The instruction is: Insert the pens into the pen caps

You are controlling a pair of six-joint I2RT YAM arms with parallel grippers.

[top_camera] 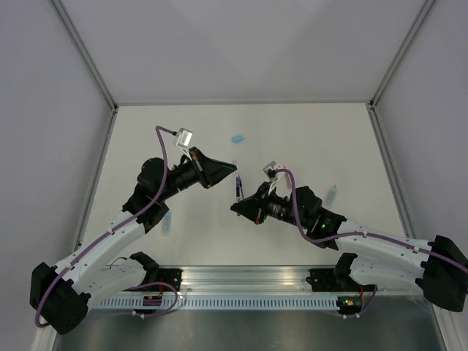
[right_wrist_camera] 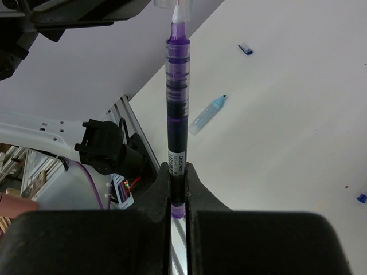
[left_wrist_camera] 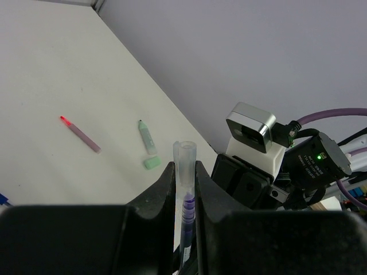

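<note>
Top external: which step?
— Capping: the left tool [top_camera: 232, 174] and the right tool [top_camera: 239, 205] meet above the bench [top_camera: 307, 131].
Left wrist?
— The left tool clamps one clear cap [left_wrist_camera: 184, 157]; one pink pen [left_wrist_camera: 80, 134] and one green marker [left_wrist_camera: 147, 136] lie beyond.
Right wrist?
— The right tool grips one purple pen [right_wrist_camera: 176, 114], tip at the clear cap; next, I'd push straight in.

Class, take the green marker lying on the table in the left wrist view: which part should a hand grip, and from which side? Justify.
Grip the green marker mid-barrel, coming straight down from above and closing across its width. It lies flat on the table, so only its top and long sides are free. Avoid the dark tip, which must stay clear for the green cap nearby.
</note>
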